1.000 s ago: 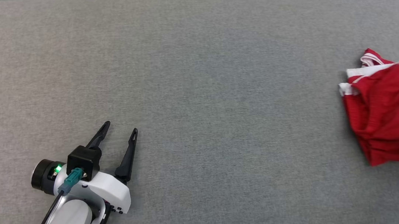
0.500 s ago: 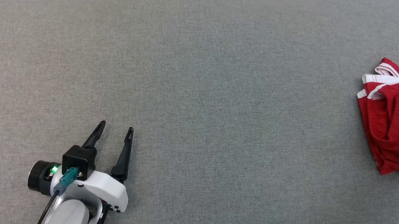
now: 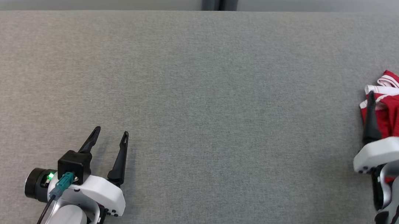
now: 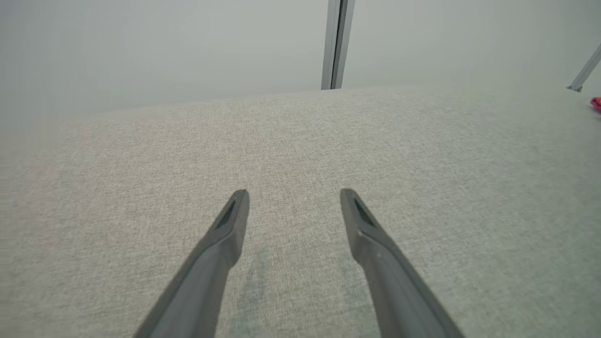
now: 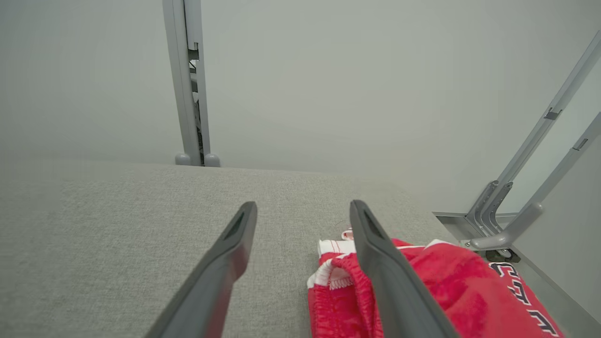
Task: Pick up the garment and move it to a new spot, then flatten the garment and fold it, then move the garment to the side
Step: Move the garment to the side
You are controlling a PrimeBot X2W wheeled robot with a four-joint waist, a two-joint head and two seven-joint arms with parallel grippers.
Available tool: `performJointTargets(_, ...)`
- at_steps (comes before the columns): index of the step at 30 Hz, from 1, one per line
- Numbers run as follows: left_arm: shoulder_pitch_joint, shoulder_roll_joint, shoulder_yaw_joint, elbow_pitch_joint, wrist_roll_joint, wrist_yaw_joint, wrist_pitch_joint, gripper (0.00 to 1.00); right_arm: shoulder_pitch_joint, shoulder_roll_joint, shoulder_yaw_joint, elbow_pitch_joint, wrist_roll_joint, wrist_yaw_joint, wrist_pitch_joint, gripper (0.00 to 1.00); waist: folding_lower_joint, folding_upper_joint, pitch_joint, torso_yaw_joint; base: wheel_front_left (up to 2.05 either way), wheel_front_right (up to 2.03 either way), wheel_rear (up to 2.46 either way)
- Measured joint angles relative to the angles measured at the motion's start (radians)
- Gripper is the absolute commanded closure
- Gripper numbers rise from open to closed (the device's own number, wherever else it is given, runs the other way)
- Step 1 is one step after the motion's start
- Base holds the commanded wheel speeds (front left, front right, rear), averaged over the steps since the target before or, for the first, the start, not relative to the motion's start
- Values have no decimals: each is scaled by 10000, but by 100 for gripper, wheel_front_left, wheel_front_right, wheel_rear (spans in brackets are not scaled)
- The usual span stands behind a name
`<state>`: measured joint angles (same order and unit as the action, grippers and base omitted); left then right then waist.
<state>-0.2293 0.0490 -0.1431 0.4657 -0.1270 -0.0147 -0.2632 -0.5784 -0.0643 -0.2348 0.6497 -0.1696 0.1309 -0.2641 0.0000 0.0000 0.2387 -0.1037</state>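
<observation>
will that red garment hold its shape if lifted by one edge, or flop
Probably flops: the garment lies bunched in soft folds, so it should hang from whatever point is pinched. Likely light, being thin cloth. Pushed, it would probably crumple on the woven cushion rather than slide.

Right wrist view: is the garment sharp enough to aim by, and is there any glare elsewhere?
Right wrist view: garment sharp, trim stitching visible. Left wrist view: pale, washed out, faint shadows under the left gripper. Head view: even light, no glare.
</observation>
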Motion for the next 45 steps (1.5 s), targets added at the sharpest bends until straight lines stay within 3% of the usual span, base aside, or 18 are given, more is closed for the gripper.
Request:
performJointTargets(21,705,2,261,63,-403,288,0,0,2123,167,1277,-468,1941,0,0,0,0,0,-1060,1110,0,0,0)
performJointTargets(34,1272,-4,552,127,-384,431,0,0,2938,159,2017,-510,2500,0,0,0,0,1,-2101,1198,0,0,0)
performJointTargets(45,1441,-4,715,-125,-286,694,0,0,3327,163,2500,-1024,3126,0,0,0,0,0,-2354,1167,0,0,0)
